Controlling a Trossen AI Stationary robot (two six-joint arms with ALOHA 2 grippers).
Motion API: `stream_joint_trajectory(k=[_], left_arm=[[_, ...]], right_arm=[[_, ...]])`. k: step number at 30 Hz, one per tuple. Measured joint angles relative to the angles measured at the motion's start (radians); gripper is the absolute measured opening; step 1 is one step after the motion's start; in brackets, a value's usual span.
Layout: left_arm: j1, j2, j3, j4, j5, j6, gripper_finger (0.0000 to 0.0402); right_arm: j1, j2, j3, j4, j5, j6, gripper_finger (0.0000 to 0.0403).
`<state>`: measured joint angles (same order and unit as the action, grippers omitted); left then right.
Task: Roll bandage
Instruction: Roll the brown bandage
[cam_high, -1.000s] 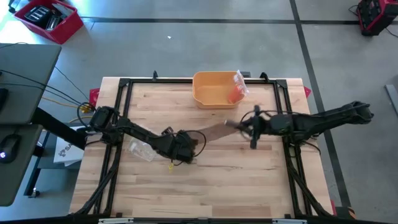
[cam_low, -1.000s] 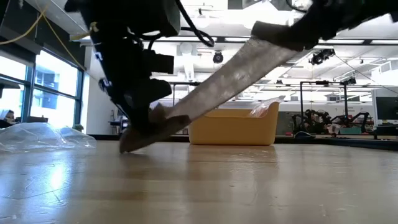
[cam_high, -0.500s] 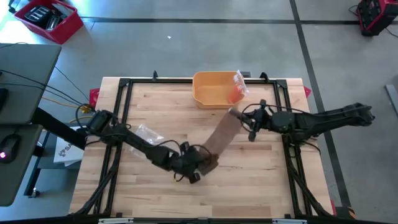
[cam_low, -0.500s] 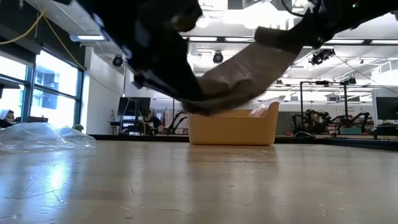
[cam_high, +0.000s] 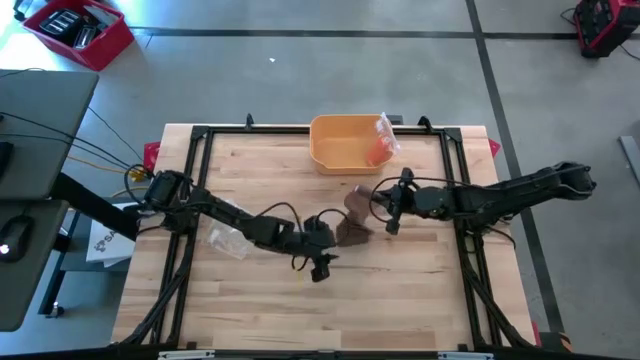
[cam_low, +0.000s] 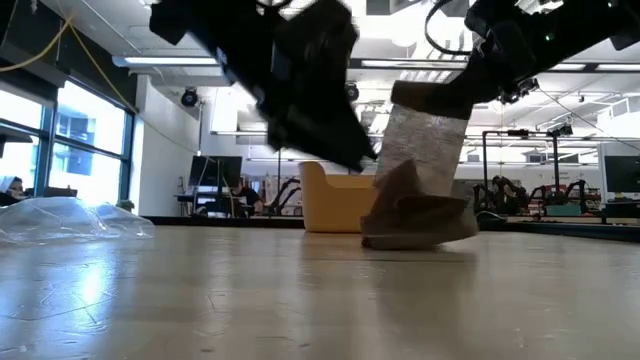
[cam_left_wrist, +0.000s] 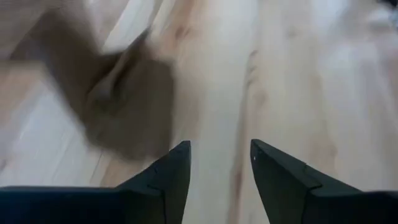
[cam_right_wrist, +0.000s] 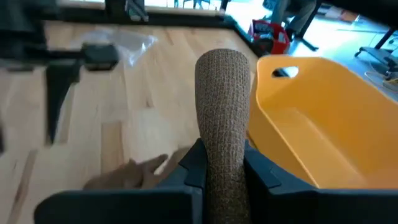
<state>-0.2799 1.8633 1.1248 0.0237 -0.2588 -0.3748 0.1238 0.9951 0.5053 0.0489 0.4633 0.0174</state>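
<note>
Pinching the bandage (cam_right_wrist: 222, 124) upright, my right tool (cam_high: 389, 208) stayed closed; my left tool (cam_left_wrist: 219, 163) stood parted, empty, above the surface (cam_high: 400, 290).

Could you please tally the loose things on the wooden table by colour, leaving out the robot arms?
Brown: 1, the woven fabric bandage, its upper end pinched in the right gripper.
Yellow: 1, the plastic bin at the far edge.
Clear: 2, the crumpled plastic wrapper by the left arm, and the plastic bag with orange contents in the bin.
Total: 4
</note>
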Motion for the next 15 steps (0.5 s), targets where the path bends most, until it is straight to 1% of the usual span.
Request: stream_joint_trajectory(k=[2,5,8,10,12,15], left_arm=[[-0.004,-0.001,0.0,0.032,-0.013,0.036,0.0159],[-0.009,-0.001,-0.001,0.06,-0.071,0.042,0.0154],[-0.016,-0.001,0.0,0.196,-0.114,0.087,0.0152],[-0.028,-0.001,0.0,0.291,-0.146,0.125,0.0152],[-0.04,-0.001,0.0,0.363,-0.203,0.174,0.0152],[-0.057,-0.001,0.001,0.436,-0.338,0.23,0.0152]], right_arm=[[0.0,-0.014,0.005,0.043,0.0,-0.036,0.0044],[0.0,-0.051,0.041,0.082,0.002,-0.093,0.0042],[0.0,-0.09,0.085,0.09,0.0,-0.159,0.0037],[0.0,-0.114,0.109,0.086,-0.021,-0.176,0.0037],[0.0,-0.133,0.128,0.083,-0.059,-0.174,0.0038],[0.007,-0.15,0.143,0.074,-0.121,-0.146,0.0042]])
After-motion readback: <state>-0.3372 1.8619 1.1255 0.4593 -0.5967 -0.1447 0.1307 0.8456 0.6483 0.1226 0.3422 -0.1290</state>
